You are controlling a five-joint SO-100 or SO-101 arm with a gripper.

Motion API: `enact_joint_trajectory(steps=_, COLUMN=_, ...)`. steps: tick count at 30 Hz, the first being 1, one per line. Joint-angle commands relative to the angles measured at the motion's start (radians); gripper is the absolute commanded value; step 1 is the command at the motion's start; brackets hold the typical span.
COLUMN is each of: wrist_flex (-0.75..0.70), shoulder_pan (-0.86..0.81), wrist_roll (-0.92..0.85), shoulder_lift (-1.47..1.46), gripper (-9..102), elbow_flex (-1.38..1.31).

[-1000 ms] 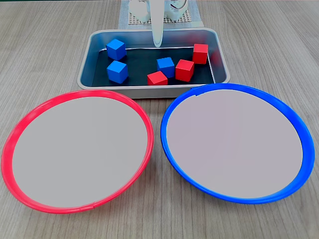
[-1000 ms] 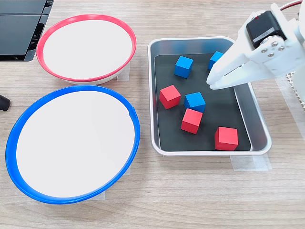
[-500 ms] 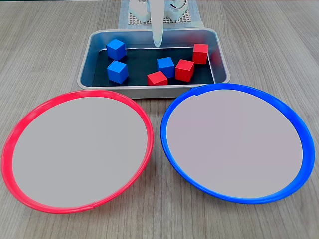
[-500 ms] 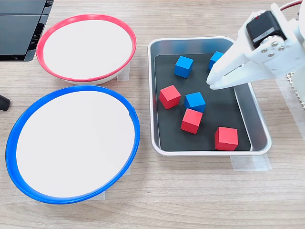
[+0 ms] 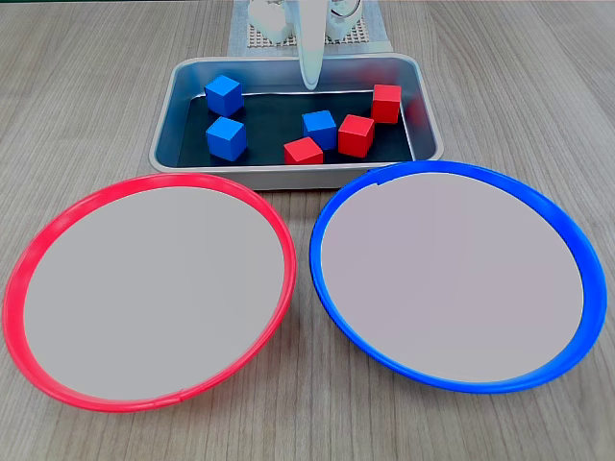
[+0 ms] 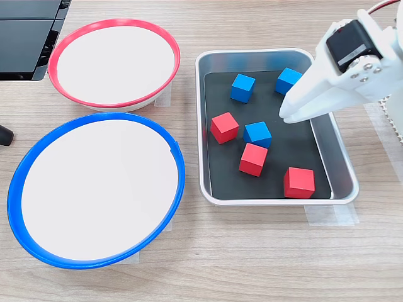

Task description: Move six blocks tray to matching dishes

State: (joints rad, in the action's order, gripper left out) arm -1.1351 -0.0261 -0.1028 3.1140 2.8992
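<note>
Front fixed view: your six blocks, e.g. a blue block (image 5: 227, 138), all sit in the tray (image 5: 183, 82); red-rimmed dish (image 5: 38, 242) and blue-rimmed dish (image 5: 572, 245) bare. Side fixed view: your gripper (image 6: 285, 116) hangs over the tray (image 6: 343, 170), fingers together, gripping nothing.

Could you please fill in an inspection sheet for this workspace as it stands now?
Surface: wood-grain table, bare between items.
Job's things: silver tray holds all six blocks, three blue, such as one, and three red, such as one; red-rimmed dish and blue-rimmed dish hold no blocks.
Clutter: clear tape at the tray's edge; dark object at the left edge of that fixed view.
Grippers: white gripper above the tray, holding nothing; shut.
Cables: a red wire by the arm.
Surroundings: black equipment; white mesh mat.
</note>
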Motion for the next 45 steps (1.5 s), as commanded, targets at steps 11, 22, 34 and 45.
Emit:
enact_joint_trajectory(steps=11, wrist_flex=0.135, shoulder_pan=-0.018, wrist_roll=-0.149, shoulder_lift=-1.037, gripper=20, elbow_flex=-0.634)
enact_joint_trajectory(steps=22, wrist_flex=0.078, shoulder_pan=0.009, wrist_roll=-0.268, shoulder_lift=-1.157, gripper=18, elbow_flex=-0.615)
enact_joint_trajectory(steps=34, wrist_flex=0.009, shoulder_pan=0.031, wrist_roll=-0.204, shoulder_lift=-1.215, gripper=17, elbow_flex=-0.683)
enact_joint_trajectory(steps=45, wrist_flex=0.066, shoulder_pan=0.035, wrist_roll=-0.179, shoulder_lift=-1.264, gripper=16, elbow_flex=-0.634)
